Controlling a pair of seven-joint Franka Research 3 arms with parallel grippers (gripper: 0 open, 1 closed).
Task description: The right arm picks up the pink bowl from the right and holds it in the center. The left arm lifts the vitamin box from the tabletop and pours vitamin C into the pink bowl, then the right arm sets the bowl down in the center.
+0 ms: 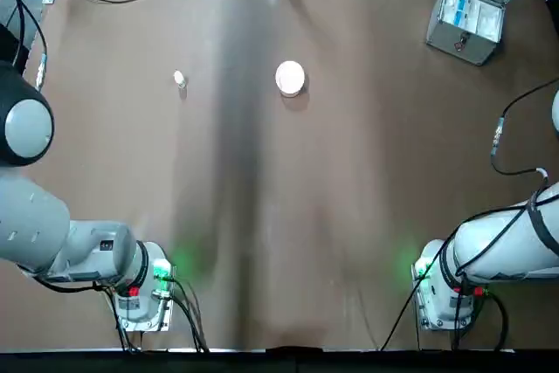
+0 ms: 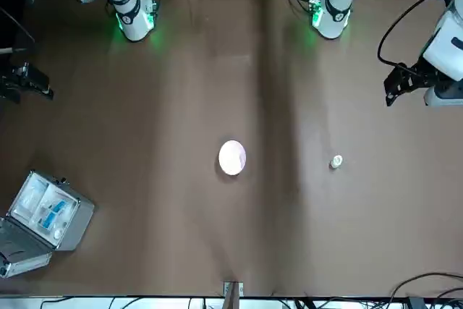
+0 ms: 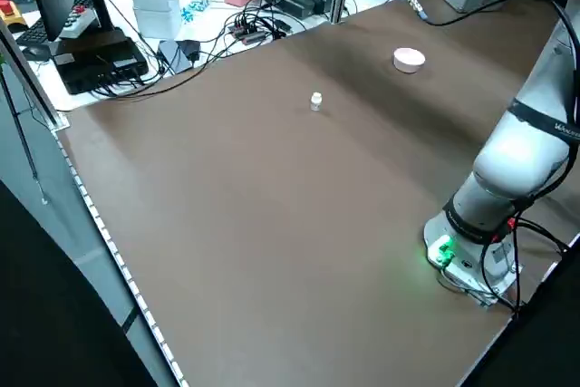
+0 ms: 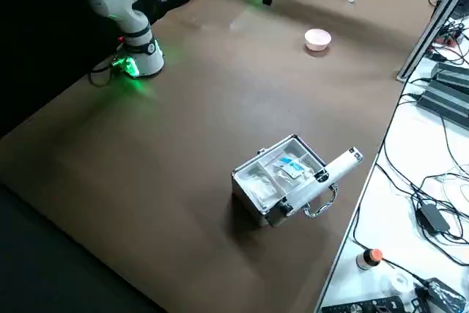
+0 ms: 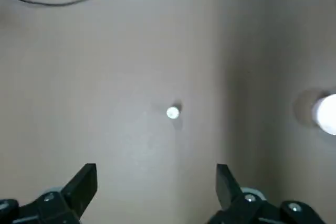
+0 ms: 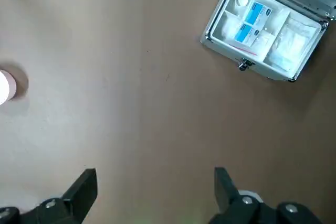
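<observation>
Both grippers, left (image 5: pixel 153 188) and right (image 6: pixel 153 191), hover empty with fingers spread wide; pink bowl (image 1: pixel 290 77) sits mid-table, vitamin box (image 1: pixel 179 79) well apart on its left, grey case (image 1: pixel 466 11) far right.

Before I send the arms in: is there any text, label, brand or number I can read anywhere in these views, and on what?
None can be read.
Blue-and-white packets in the grey hinged case: print too small to read.
Left arm: dark marking on the upper link, too blurred to read.
Vitamin box and pink bowl: no lettering visible.
</observation>
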